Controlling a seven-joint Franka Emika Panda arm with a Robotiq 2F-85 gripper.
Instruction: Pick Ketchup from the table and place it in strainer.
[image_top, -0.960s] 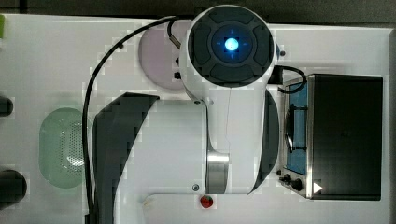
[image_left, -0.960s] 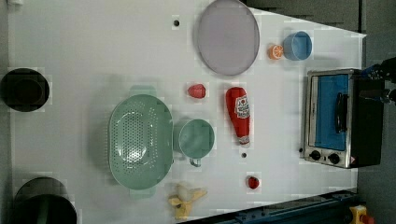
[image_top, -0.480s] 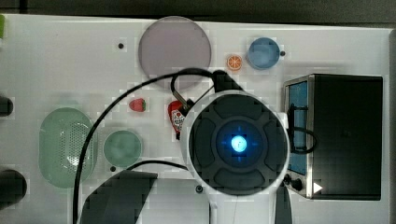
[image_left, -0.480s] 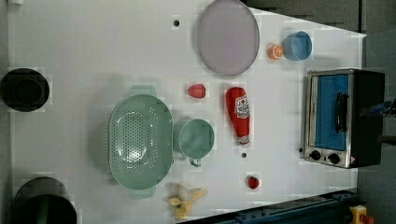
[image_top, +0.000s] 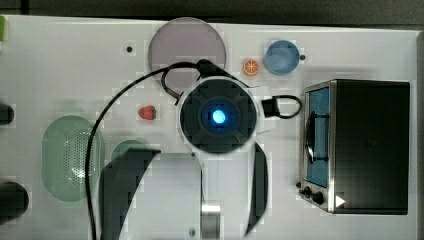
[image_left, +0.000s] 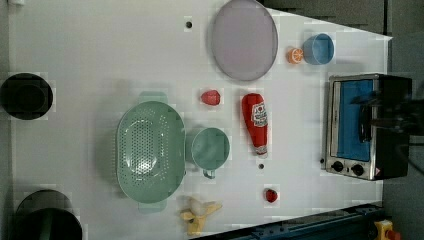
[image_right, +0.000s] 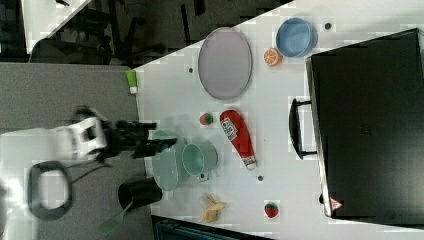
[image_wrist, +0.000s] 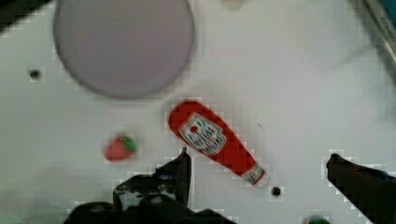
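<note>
One ketchup (image_wrist: 216, 141) lies ahead of the spread pincer (image_wrist: 259, 161) fingers.

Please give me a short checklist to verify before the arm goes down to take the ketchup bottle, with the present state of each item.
1. Jaws open: ok, the gripper stands wide open.
2. Gripper holds nothing: ok.
3. Ketchup free to grasp: ok, it lies flat on the table, touching nothing.
4. Ketchup between the jaws: not ok, in the wrist view it lies ahead of the fingertips, slanted.
5. Strainer ready: ok, nothing inside.
6. Path to strainer: cannot tell, the green cup stands between.
</note>
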